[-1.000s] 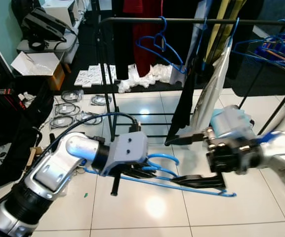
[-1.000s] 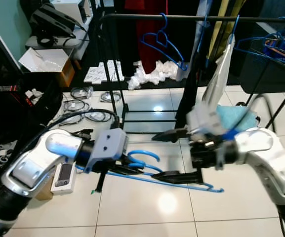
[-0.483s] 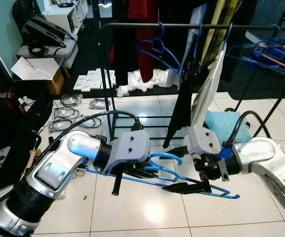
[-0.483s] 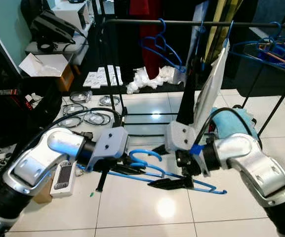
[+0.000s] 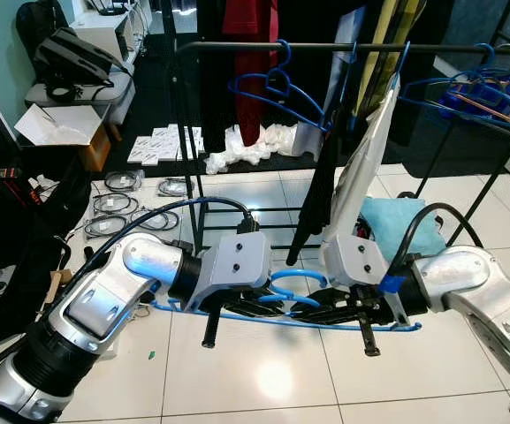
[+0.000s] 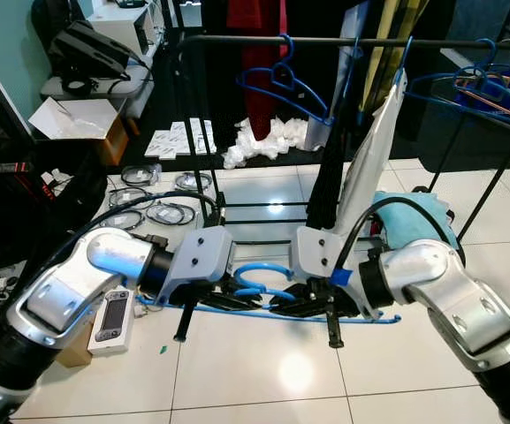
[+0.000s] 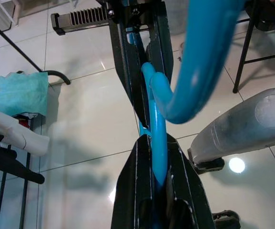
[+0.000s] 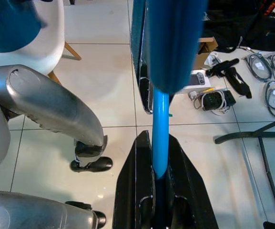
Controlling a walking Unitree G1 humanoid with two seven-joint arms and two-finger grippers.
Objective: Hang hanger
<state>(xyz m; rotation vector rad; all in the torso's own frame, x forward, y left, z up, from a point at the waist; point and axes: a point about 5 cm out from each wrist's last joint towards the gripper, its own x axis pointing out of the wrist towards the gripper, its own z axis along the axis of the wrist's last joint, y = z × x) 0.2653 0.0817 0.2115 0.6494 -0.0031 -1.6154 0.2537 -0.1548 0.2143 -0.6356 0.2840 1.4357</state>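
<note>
Nearest you, both grippers are on the blue hanger (image 5: 303, 305), held flat and low over the floor tiles (image 5: 263, 380) in front of the rack. Your left gripper (image 5: 263, 309) has its fingers (image 7: 149, 100) clamped on the wire next to the hook; its wrist view shows the blue wire pinched between them. Your right gripper (image 5: 338, 311) is new to the grip: a second ago its fingers were spread wide above the hanger's right shoulder, half a second ago they were narrowing, and now its fingers (image 8: 149, 200) are closed tight on the bar, which runs straight between them in the right wrist view. The hanger has also levelled out, the right end no longer drooping.

So you've got a two-handed hold, and the handover or re-grip looks done. Hanging itself isn't started: the hook (image 5: 294, 281) is well below the rail.

Further back, the black rack rail (image 5: 325, 45) carries another blue hanger (image 5: 272, 84), dark garments and a white garment (image 5: 361, 168). A free stretch of rail between that hanger and the left post looks like your best target. Cables (image 5: 117, 203) lie on the floor at far left.
</note>
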